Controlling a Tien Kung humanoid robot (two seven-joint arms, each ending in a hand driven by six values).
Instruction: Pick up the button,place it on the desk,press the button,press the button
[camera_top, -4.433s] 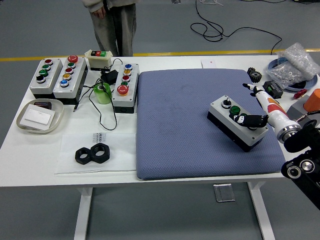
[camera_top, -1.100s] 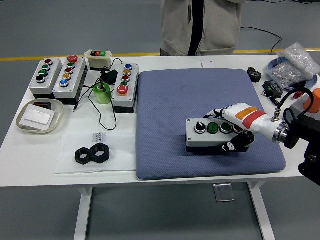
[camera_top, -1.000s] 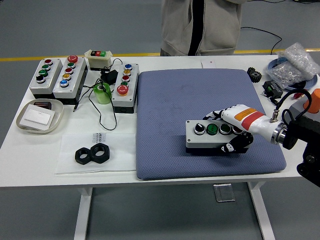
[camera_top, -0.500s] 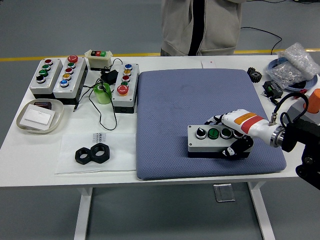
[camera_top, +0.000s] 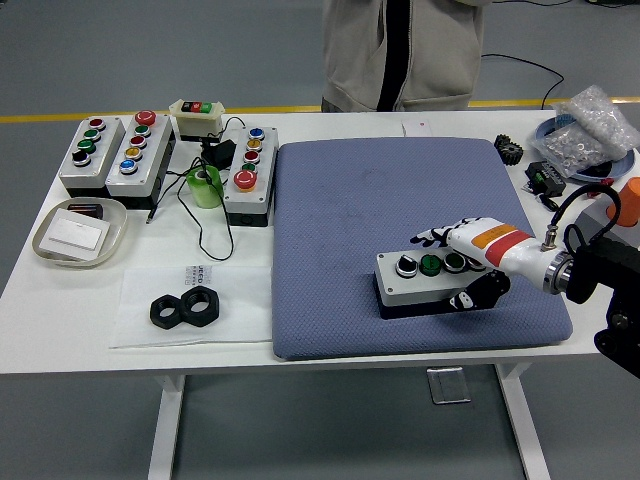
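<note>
A grey button box (camera_top: 415, 283) with a black base lies flat on the blue mat (camera_top: 350, 200), near its front right. It carries a black knob, a green button (camera_top: 430, 265) and further buttons under my hand. My right hand (camera_top: 462, 270), white with an orange band, is shut on the box's right end, fingers over the top and thumb (camera_top: 468, 298) at the front side. My left arm is out of view.
Several other button boxes (camera_top: 250, 172) stand at the back left with a green tape roll (camera_top: 205, 186) and cables. A tray (camera_top: 78, 233) and two black nuts (camera_top: 185, 308) lie at the left. Parts and a bag (camera_top: 590, 135) sit at the right. A person stands at the far side.
My right hand has carried the button box from the mat's right edge toward the middle front and lowered it flat onto the mat. The person moved to behind the mat.
</note>
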